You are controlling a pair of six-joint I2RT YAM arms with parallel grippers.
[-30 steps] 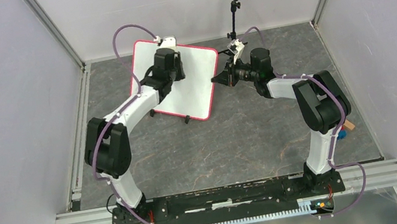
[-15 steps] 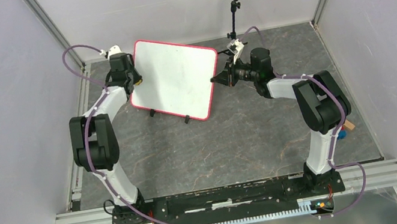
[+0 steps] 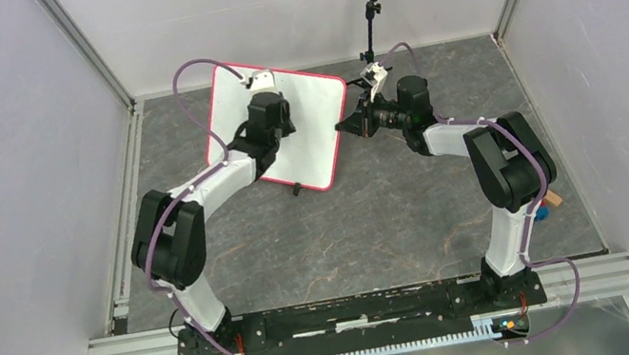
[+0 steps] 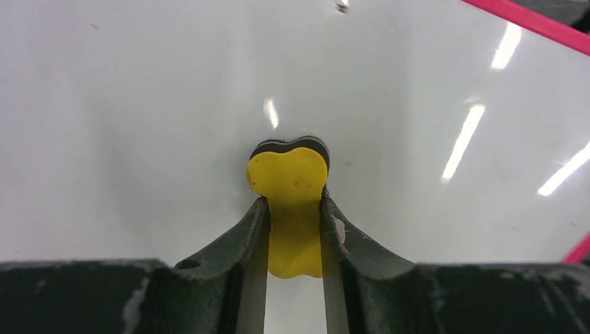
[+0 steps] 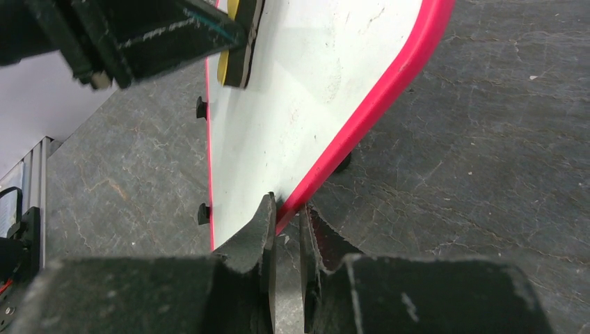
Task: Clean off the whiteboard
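Eraser point(image 4: 289, 174) pinched in the left gripper point(image 4: 293, 209) presses the whiteboard point(image 4: 139, 104) just ahead, right gripper point(image 5: 286, 216) clamped on its rim point(image 5: 376, 104), and pushing too hard could make the board slip free.

The table point(image 3: 394, 212) is a dark grey, marble-veined surface. The whiteboard point(image 3: 317, 129) sits toward its far left on small black feet point(image 3: 296, 189). A microphone stand point(image 3: 371, 33) rises at the far edge. A blue piece point(image 3: 541, 214) and a wooden block point(image 3: 553, 197) lie at the right edge.
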